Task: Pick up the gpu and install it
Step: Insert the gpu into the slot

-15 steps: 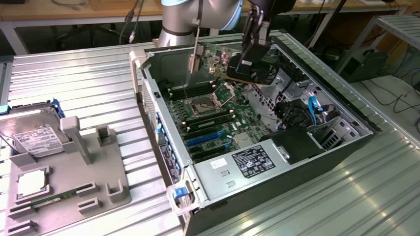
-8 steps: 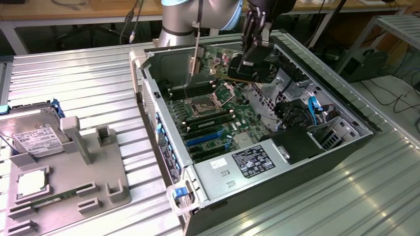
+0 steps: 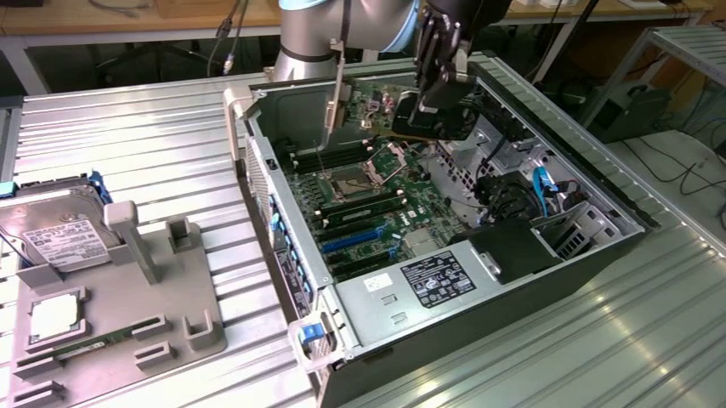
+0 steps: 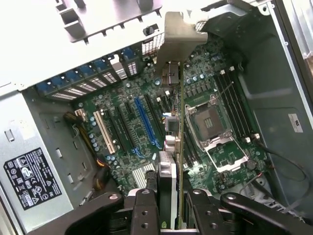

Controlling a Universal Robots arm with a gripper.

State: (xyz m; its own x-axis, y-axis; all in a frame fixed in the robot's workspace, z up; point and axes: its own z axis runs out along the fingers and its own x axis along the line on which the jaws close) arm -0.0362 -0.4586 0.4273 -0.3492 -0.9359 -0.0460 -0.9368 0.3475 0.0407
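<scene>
The gpu [image 3: 372, 109] is a thin green card with a silver end bracket [image 3: 337, 93]. It hangs above the far end of the open computer case [image 3: 590, 183], held upright and clear of the motherboard [image 3: 363, 200]. My gripper [image 3: 429, 102] is shut on the card's near end. In the wrist view the gpu [image 4: 180, 142] appears edge-on between my two black fingers [image 4: 143, 208], with its bracket [image 4: 173, 41] pointing toward the case's rear slot wall. The blue expansion slot [image 4: 145, 122] lies below and to one side of the card's edge.
Inside the case are the processor socket [image 4: 212, 122], memory slots [image 4: 234, 95], a labelled power supply [image 3: 437, 276] and loose cables [image 3: 516, 200]. On the exterior view's left, a grey fixture [image 3: 170, 297] holds a hard drive [image 3: 63, 238] and a RAM stick [image 3: 85, 347].
</scene>
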